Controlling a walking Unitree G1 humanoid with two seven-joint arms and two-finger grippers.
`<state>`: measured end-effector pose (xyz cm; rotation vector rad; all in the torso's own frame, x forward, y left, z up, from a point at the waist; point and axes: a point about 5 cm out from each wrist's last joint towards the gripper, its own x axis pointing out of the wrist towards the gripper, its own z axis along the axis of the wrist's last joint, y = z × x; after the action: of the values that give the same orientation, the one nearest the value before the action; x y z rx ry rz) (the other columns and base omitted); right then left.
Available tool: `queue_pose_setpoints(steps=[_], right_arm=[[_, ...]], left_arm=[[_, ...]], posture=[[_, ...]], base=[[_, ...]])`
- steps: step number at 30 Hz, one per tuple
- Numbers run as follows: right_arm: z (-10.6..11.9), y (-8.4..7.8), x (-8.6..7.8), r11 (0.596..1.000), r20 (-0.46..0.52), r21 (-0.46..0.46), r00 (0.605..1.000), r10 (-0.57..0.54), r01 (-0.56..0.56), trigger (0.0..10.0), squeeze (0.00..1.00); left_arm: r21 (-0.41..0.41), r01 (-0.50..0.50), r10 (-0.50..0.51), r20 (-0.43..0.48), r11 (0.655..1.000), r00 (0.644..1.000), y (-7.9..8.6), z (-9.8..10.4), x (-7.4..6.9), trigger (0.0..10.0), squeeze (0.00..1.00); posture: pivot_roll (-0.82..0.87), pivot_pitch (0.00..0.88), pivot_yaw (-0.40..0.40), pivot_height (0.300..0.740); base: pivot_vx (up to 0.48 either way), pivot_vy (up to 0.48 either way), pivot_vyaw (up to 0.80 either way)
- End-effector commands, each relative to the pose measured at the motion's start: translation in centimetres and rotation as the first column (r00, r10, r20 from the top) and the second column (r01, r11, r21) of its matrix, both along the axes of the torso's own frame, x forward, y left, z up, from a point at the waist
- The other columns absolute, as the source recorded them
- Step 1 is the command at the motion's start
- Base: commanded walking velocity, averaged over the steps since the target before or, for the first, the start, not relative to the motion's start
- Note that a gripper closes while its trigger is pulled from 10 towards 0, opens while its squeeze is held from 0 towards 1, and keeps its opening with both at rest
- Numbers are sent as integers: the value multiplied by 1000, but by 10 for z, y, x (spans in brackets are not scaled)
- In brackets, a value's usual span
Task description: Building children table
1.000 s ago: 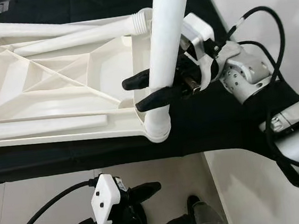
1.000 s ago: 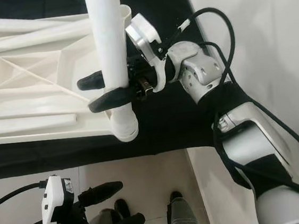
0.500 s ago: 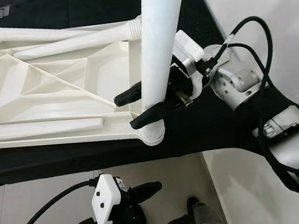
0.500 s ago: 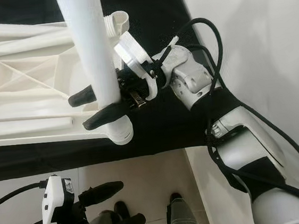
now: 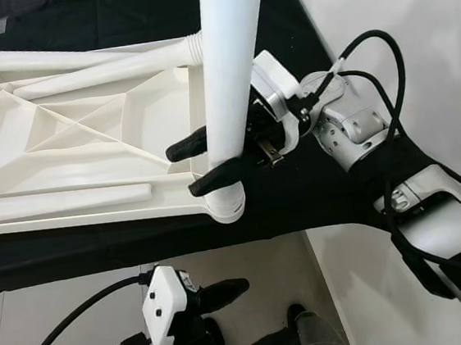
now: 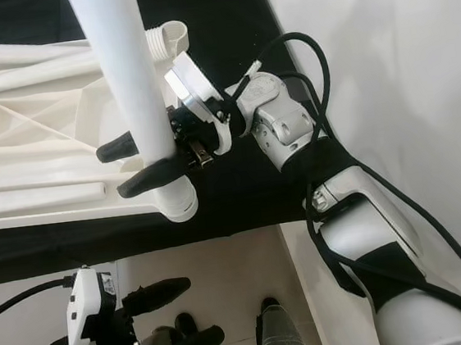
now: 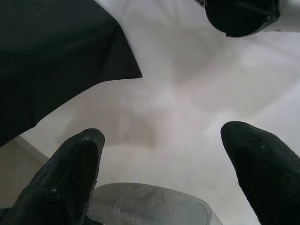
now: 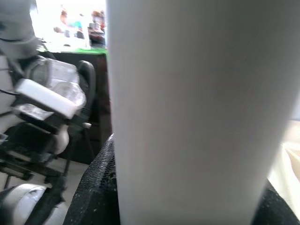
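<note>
Table top (image 5: 71,148) lies underside-up on black cloth (image 5: 298,190), pale floor (image 5: 63,305) at 6 o'clock. Right gripper (image 5: 198,166) clamps upright leg (image 5: 228,74); left gripper (image 5: 238,320) spread, idle.

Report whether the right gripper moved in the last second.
Yes. The right gripper, clamped on the upright white plastic table leg, has dropped closer to the corner socket of the upturned white plastic tabletop.

A: Support surface?

B: Low platform draped in black cloth (image 5: 299,194), standing on pale tiled floor (image 5: 77,283).

A: Directly on the cloth?

B: White plastic tabletop, upside down, ribbed underside showing (image 5: 87,146). Its near right corner reaches close to the cloth's near edge. Bare cloth lies to its right.
</note>
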<state>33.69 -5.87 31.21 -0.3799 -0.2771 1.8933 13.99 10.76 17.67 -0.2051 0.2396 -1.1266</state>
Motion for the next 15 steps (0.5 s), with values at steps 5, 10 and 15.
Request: queue_pose_setpoints(steps=[5,10,15], right_arm=[[-23,-7,23,945,-7,-63,946,-323,322,10000,0],[-29,-19,37,826,-24,-32,826,-563,562,10000,0],[-40,-30,40,706,-84,-17,703,-706,708,10000,0]], left_arm=[[17,4,-4,-12,1000,1000,0,-4,-1,10000,0],[16,2,-1,-6,1000,1000,0,-5,1,10000,0],[16,1,-1,-2,1000,1000,0,-5,3,10000,0]], posture=[[-4,360,27,740],[-9,352,25,740],[-17,344,25,740]], base=[[0,0,0],[0,0,0],[0,0,0]])
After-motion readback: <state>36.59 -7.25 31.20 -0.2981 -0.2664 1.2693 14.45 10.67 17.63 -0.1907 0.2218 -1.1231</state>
